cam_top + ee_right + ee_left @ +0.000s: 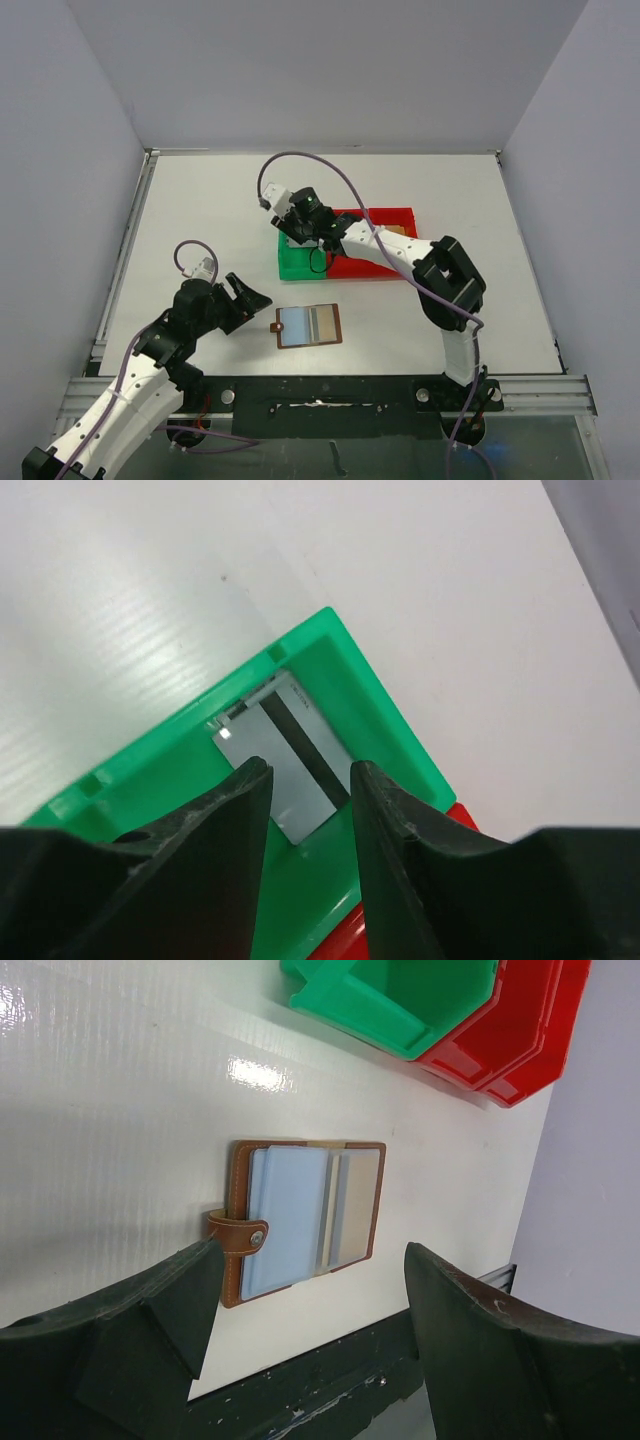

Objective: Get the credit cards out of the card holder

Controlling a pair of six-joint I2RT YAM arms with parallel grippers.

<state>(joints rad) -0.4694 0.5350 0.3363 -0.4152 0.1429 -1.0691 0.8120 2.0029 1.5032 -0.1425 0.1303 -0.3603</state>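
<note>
Brown leather card holder (308,326) lies open and flat on the table (200,210), near the front edge and well apart from the bins. A pale blue card (288,1215) sits in it on the snap tab (240,1238) side. There's a grey-tan panel (355,1205) beside it; can't tell if that's a card or lining.

One grey-white card (290,755) with a dark stripe lies flat in the green bin (330,650), which touches the red bin (385,215).

My right pincer (310,770) hangs over that card, jaws slightly apart, gripping nothing. My left pincer (250,293) is just beside the holder, jaws wide apart, empty.

Handling guess: the cards are light, stiff, thin and slick. The holder is light too and will likely drag along when a card is pulled. I'd pin the leather border or tab with one pincer and pinch the card's exposed edge across its thickness with the other.
</note>
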